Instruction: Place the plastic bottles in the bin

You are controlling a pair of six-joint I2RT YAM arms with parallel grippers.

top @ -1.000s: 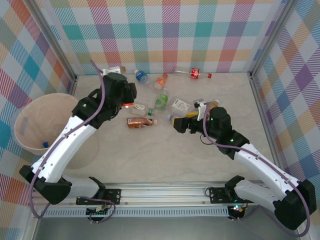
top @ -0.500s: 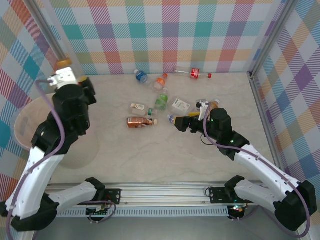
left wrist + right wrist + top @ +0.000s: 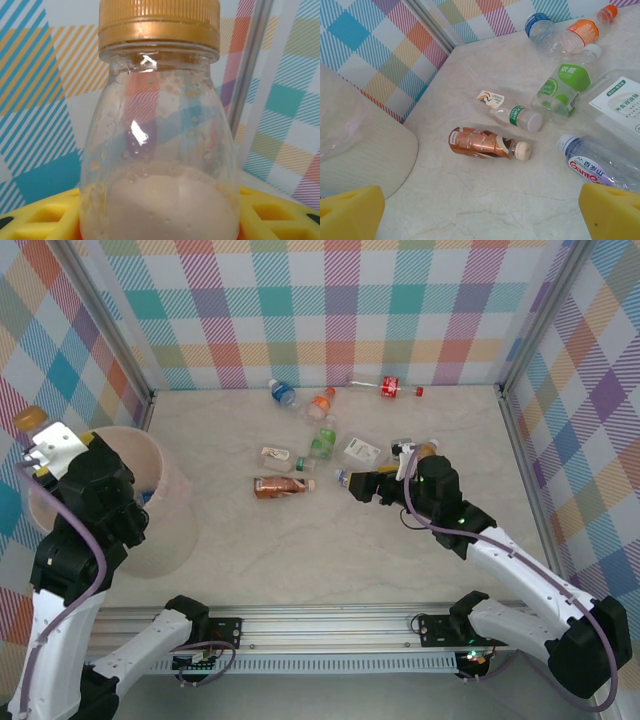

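Built of glossy white link shells and black joint housings, strung with loose mauve cables, tipped with yellow grid-moulded pads on the jaws, bolted by black bases to a silver rail.

Bright, even overhead lighting
Soft shadows on the desk; glare spots on the close, slightly blurred bottle

Top external — high, behind the arm bases, looking down across the whole surface to its far edge. Left wrist: very near, level, on a gold-capped bottle against checked wall. Right wrist: low, close, facing the far-left corner — shares copper bottle and bin with top.
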